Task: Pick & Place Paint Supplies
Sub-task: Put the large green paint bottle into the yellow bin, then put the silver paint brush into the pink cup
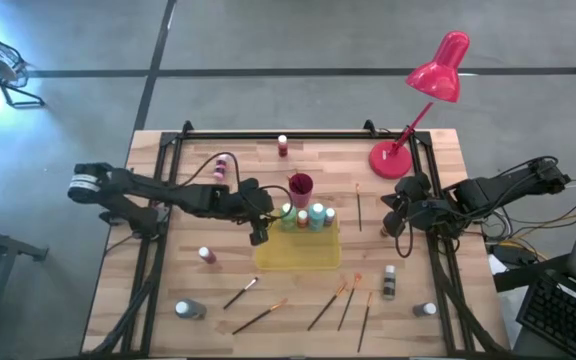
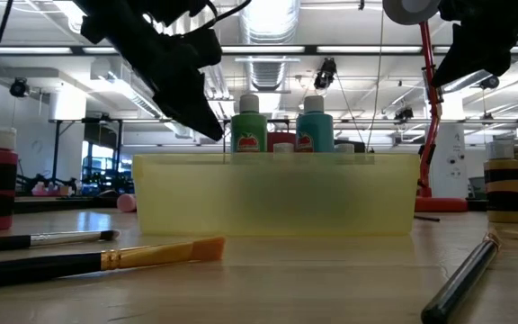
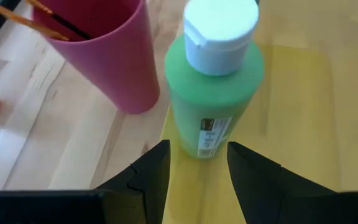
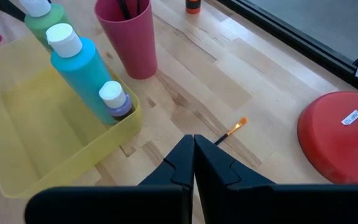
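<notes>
My left gripper (image 3: 194, 171) hovers with fingers parted just short of the green plastic paint bottle with a white cap (image 3: 216, 87), which stands in the flat yellow tray (image 1: 298, 255). Backing away crooked could tip it against the magenta cup (image 3: 107, 53). My right gripper (image 4: 194, 163) waits closed over bare bench. The tray's other bottles stand close beside the green one.
</notes>
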You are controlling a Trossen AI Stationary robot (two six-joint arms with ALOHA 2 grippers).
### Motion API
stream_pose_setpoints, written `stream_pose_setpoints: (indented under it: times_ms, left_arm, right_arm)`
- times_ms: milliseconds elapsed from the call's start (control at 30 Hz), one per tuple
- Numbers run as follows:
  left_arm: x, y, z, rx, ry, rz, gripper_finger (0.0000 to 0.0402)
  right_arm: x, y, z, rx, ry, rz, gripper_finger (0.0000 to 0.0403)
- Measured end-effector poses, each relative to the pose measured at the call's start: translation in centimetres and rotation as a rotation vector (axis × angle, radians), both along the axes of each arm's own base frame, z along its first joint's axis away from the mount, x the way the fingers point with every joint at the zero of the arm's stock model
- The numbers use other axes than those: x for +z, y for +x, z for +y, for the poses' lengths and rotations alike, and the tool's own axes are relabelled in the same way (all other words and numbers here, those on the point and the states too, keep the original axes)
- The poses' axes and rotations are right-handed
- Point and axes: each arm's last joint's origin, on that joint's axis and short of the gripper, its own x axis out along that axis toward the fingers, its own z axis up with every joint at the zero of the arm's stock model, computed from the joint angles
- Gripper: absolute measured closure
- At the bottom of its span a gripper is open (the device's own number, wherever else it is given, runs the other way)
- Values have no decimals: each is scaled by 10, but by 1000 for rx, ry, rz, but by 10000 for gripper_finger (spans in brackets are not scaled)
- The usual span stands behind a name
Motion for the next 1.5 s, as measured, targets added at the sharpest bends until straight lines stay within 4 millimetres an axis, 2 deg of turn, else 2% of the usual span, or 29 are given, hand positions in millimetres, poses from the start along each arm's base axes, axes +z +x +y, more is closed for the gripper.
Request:
stream_pose_setpoints:
  times_ms: [667, 967, 1200, 1500]
  left_arm:
    - [3, 9, -1, -33, 2, -86, 236]
    - [0, -6, 0, -36, 13, 71, 236]
    - [32, -30, 1, -25, 23, 126, 236]
    - [84, -81, 4, 88, 9, -93, 236]
  right_arm:
    - [0, 0, 0, 0, 0, 1, 394]
    - [0, 0, 0, 1, 2, 1, 394]
    - [0, 0, 0, 1, 1, 2, 394]
    - [0, 0, 0, 1, 1, 2, 394]
